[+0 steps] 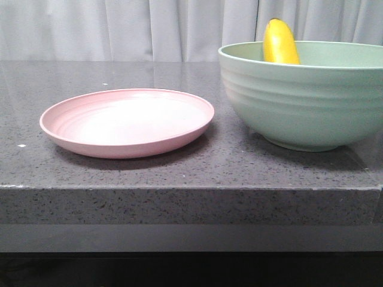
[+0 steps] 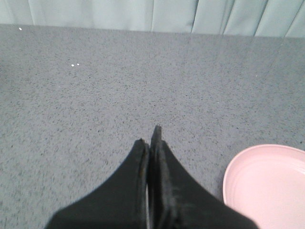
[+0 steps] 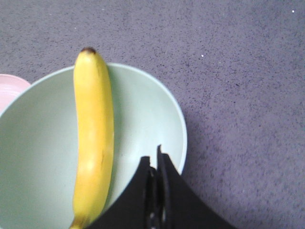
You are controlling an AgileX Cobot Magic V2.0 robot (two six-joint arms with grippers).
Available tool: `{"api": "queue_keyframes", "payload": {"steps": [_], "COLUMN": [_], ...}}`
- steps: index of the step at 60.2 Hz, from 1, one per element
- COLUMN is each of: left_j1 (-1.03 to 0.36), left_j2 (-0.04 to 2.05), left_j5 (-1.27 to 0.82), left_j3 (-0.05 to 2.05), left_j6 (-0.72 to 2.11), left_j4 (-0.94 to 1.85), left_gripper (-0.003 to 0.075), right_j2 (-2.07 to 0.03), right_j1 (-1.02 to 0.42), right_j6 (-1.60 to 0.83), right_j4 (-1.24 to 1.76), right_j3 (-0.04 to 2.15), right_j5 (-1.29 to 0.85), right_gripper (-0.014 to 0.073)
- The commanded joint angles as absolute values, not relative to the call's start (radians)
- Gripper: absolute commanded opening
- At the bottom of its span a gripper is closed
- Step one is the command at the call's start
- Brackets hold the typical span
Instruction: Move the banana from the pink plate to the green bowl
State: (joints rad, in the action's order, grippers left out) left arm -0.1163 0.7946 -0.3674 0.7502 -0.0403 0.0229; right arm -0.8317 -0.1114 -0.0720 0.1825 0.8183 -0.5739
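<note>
The yellow banana (image 1: 280,43) leans inside the pale green bowl (image 1: 305,101) at the right, one end poking above the rim. In the right wrist view the banana (image 3: 93,138) lies across the bowl (image 3: 143,109), dark tip over the rim. The pink plate (image 1: 127,121) sits empty to the bowl's left; its edge shows in the left wrist view (image 2: 267,186) and the right wrist view (image 3: 12,88). My right gripper (image 3: 155,160) is shut and empty above the bowl, beside the banana. My left gripper (image 2: 149,138) is shut and empty over bare counter beside the plate. Neither gripper shows in the front view.
The dark grey speckled counter (image 1: 179,173) has its front edge close to the plate and bowl. A pale curtain (image 1: 119,30) hangs behind the counter.
</note>
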Motion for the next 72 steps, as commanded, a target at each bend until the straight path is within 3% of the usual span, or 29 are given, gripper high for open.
{"api": "queue_keyframes", "payload": {"steps": [1,12,25,72], "left_j1": [-0.115,-0.115,-0.115,-0.115], "left_j2": [0.682,0.462,0.291,0.267], "left_j5": [-0.232,-0.198,-0.183,-0.169], "left_j3": [0.663,0.451,0.347,0.333], "left_j6": [-0.05,-0.05,-0.05,-0.05], "left_j4": [0.037,0.037,0.039,0.039], "left_gripper": [-0.002,-0.002,-0.002,-0.002], "right_j2": [-0.694,-0.396,-0.171,-0.147], "right_j1": [-0.122,-0.122,-0.122,-0.122], "right_j6": [-0.086,-0.086,-0.086,-0.086], "right_j4": [0.184,0.209,0.232,0.232], "right_j3": [0.691,0.434,0.35,0.35], "right_j5": [-0.388,-0.335,-0.293,-0.304], "right_gripper": [-0.0059,-0.0059,-0.0059,-0.0059]}}
